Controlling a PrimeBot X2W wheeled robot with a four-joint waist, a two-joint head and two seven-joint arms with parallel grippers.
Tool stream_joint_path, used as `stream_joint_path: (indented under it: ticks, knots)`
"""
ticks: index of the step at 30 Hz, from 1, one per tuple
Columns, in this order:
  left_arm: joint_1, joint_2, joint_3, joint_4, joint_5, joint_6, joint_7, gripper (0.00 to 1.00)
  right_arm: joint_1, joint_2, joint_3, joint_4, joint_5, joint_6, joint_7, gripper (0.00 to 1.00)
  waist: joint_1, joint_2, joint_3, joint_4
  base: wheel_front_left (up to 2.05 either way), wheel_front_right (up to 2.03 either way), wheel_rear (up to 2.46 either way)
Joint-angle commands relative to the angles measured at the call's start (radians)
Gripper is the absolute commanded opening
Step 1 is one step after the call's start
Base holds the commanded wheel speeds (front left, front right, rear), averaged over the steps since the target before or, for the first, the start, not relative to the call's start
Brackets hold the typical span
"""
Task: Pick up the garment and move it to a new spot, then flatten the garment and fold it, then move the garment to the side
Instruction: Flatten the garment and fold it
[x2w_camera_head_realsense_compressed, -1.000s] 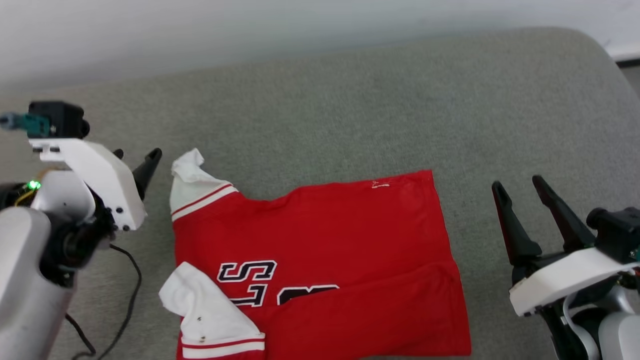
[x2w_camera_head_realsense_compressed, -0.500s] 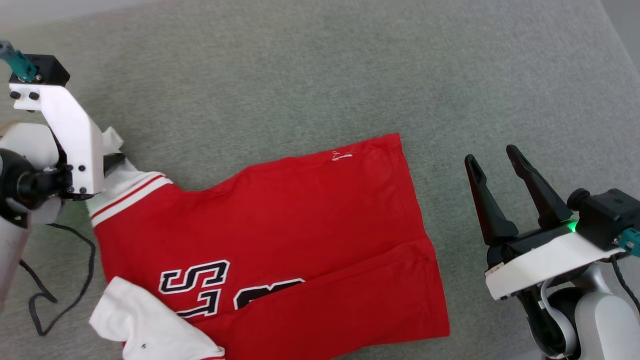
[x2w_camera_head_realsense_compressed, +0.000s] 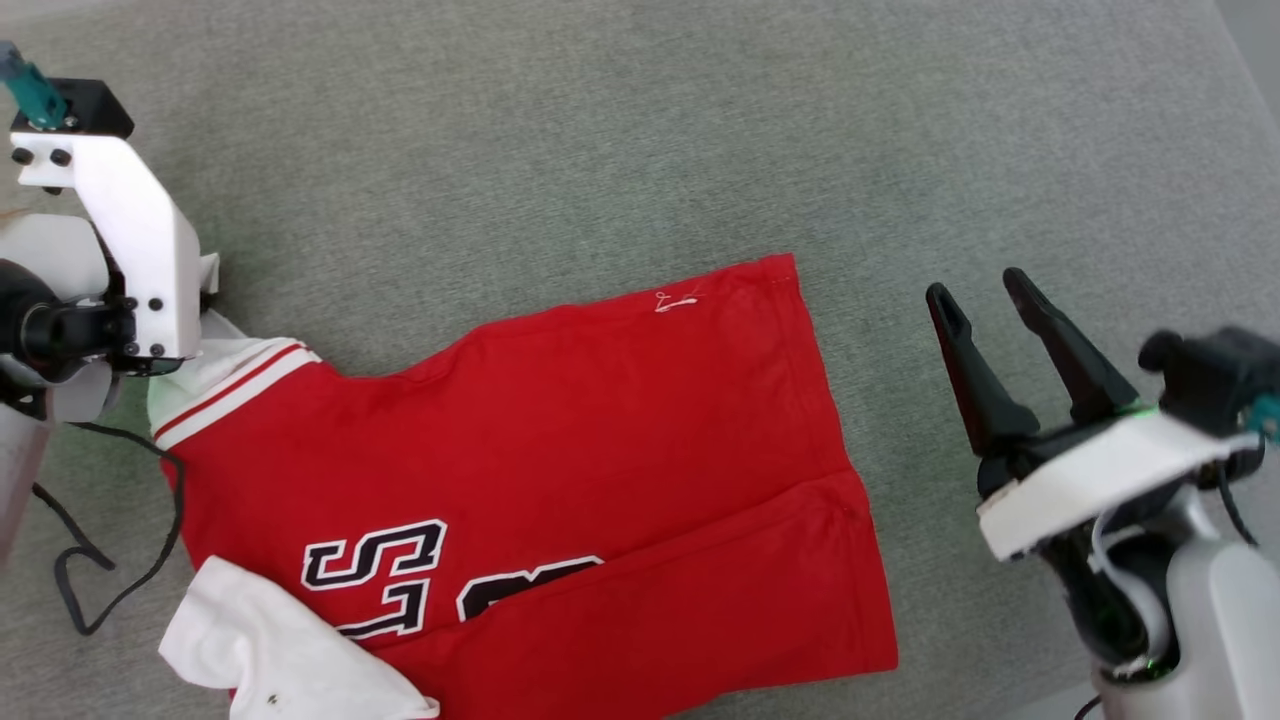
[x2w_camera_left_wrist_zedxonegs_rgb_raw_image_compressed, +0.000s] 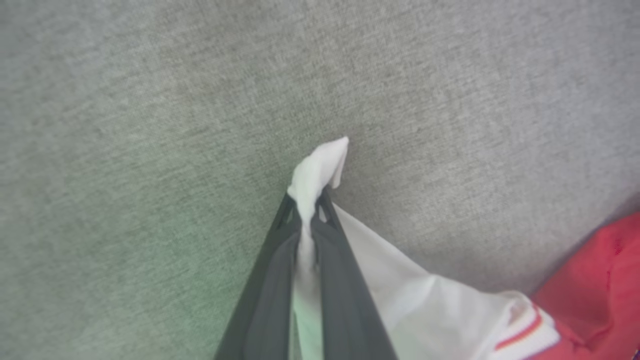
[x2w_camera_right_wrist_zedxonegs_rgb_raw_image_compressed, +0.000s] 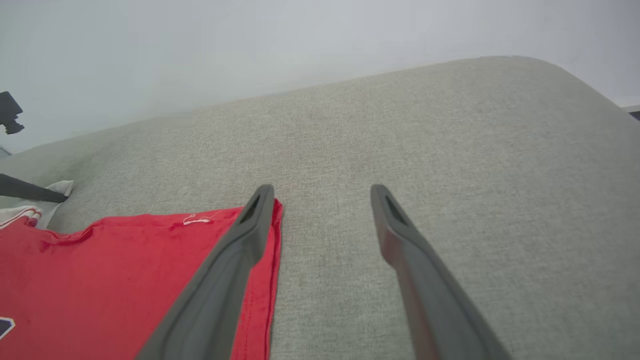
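The garment (x2w_camera_head_realsense_compressed: 560, 470), a red shirt with white sleeves and black block lettering, lies roughly flat on the grey fabric surface (x2w_camera_head_realsense_compressed: 600, 130). Its far white sleeve (x2w_camera_left_wrist_zedxonegs_rgb_raw_image_compressed: 425, 305) is bunched between the fingers of my left gripper (x2w_camera_left_wrist_zedxonegs_rgb_raw_image_compressed: 306, 200), which is shut on it, and a tuft of cloth pokes out past the tips. In the head view the left wrist's white mount (x2w_camera_head_realsense_compressed: 130, 250) hides those fingers at the garment's far left corner. My right gripper (x2w_camera_head_realsense_compressed: 978, 288) is open and empty, hovering to the right of the garment's hem (x2w_camera_right_wrist_zedxonegs_rgb_raw_image_compressed: 125, 280). Its fingers (x2w_camera_right_wrist_zedxonegs_rgb_raw_image_compressed: 240, 260) spread wide in the right wrist view.
A black cable (x2w_camera_head_realsense_compressed: 110, 590) loops on the surface at the left, beside the garment. The grey surface curves down at its far right edge (x2w_camera_right_wrist_zedxonegs_rgb_raw_image_compressed: 575, 85), with a pale wall (x2w_camera_right_wrist_zedxonegs_rgb_raw_image_compressed: 250, 40) behind it. Bare fabric stretches beyond the garment and to its right.
The head camera has tilted down and shifted. My left gripper came down onto the far white sleeve and shut on it. The right gripper stays open.
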Motion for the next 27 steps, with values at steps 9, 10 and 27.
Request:
stream_joint_path:
  ticks: [9, 10, 27]
  knots:
    - [-0.071, -0.095, -0.022, 0.010, 0.009, -0.042, -0.085, 0.00, -0.199, -0.100, -0.003, 0.162, 0.147, 0.000, 0.439, 1.00, 0.0000, 0.0000, -0.006, 0.114, 0.00, 0.00, 0.00]
    - [-0.088, -0.102, -0.021, 0.005, 0.014, -0.049, -0.096, 0.00, -0.219, -0.108, -0.001, 0.168, 0.153, 0.000, 0.479, 1.00, 0.0000, 0.0000, -0.003, 0.129, 0.00, 0.00, 0.00]
    - [-0.149, -0.186, -0.037, -0.022, 0.008, -0.106, -0.182, 0.00, -0.338, -0.104, 0.106, 0.408, 0.175, 0.000, 0.849, 0.02, 0.0000, 0.0000, 0.031, 0.256, 0.00, 0.00, 0.00]
